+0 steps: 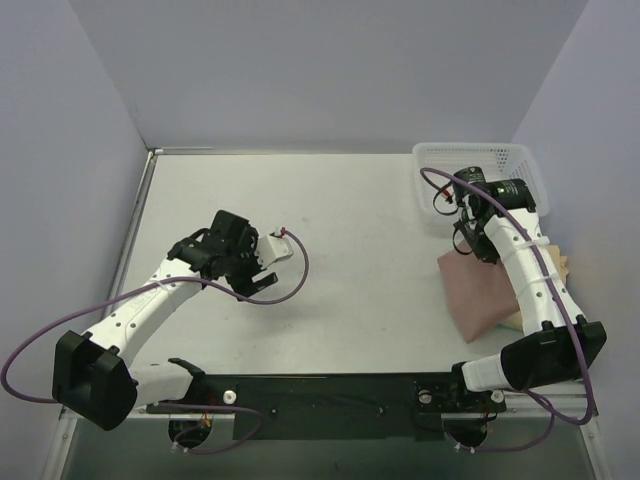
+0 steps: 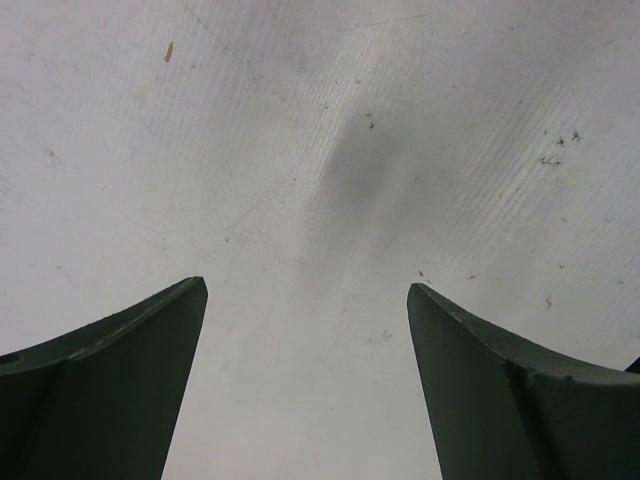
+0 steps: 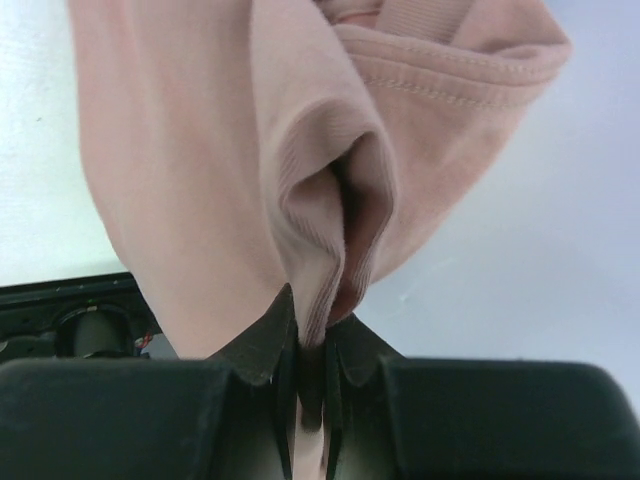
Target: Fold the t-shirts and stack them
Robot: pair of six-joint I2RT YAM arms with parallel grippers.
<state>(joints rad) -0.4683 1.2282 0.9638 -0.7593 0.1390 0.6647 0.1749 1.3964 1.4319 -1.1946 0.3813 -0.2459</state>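
The dusty pink t-shirt (image 1: 478, 292) hangs folded from my right gripper over the table's right side, partly under my right arm. A pale tan-yellow t-shirt (image 1: 560, 266) peeks out beneath it at the right edge. My right gripper (image 1: 468, 243) is at the pink shirt's far corner. In the right wrist view that gripper (image 3: 315, 322) is shut on a bunched ribbed fold of the pink t-shirt (image 3: 200, 150), which hangs away from the jaws. My left gripper (image 1: 245, 272) hovers over bare table at the left. Its fingers (image 2: 150, 340) stand wide apart in the left wrist view, so the left gripper (image 2: 305, 290) is open and holds nothing.
A white mesh basket (image 1: 480, 160) stands at the back right corner, just behind my right gripper. Grey walls close in the table on the left, back and right. The table top (image 2: 320, 150) under my left gripper is scuffed white.
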